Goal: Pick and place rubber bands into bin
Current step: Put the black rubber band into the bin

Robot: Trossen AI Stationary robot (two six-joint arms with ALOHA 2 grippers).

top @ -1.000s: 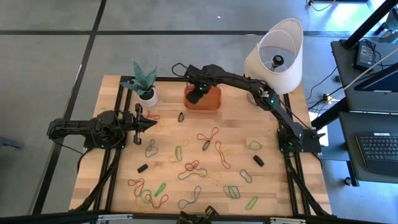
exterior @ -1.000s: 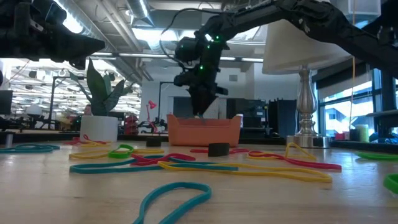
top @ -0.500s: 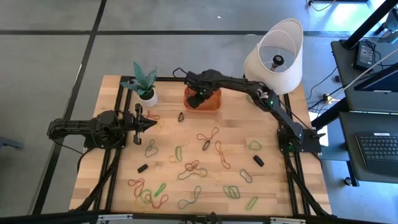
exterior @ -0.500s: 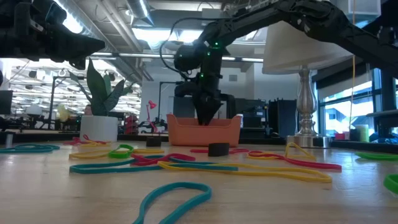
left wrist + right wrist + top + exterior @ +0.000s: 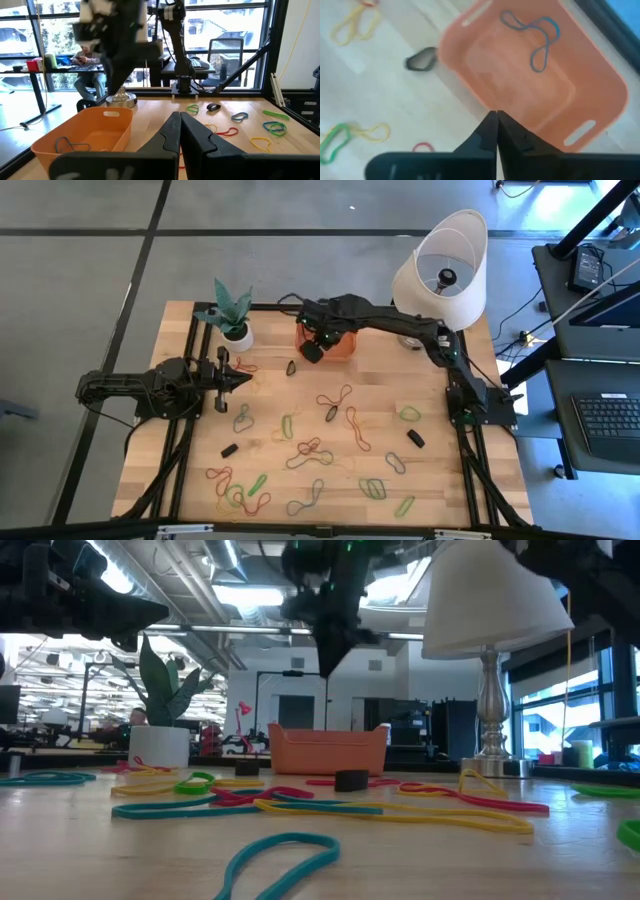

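Note:
The orange bin (image 5: 342, 344) sits at the table's far edge; the right arm hides part of it. One grey-blue rubber band (image 5: 534, 38) lies on the bin's (image 5: 530, 80) floor. Many other rubber bands (image 5: 334, 397) lie loose on the wood, seen in the low view as coloured loops (image 5: 300, 803). My right gripper (image 5: 312, 350) is shut and points down, high over the bin's (image 5: 327, 750) near left corner (image 5: 496, 114), touching nothing. My left gripper (image 5: 246, 379) is shut and waits at the table's left (image 5: 179, 119).
A white plant pot (image 5: 237, 335) stands left of the bin and a lamp (image 5: 445, 265) right of it. Small wide black bands (image 5: 415, 438) (image 5: 229, 450) lie among the others, and a dark band (image 5: 291, 367) lies near the bin. A person (image 5: 87, 65) sits in the room beyond.
My right gripper dipped down into the bin, then rose high above it and shifted a little toward the table's left and near edge. The left arm kept still.

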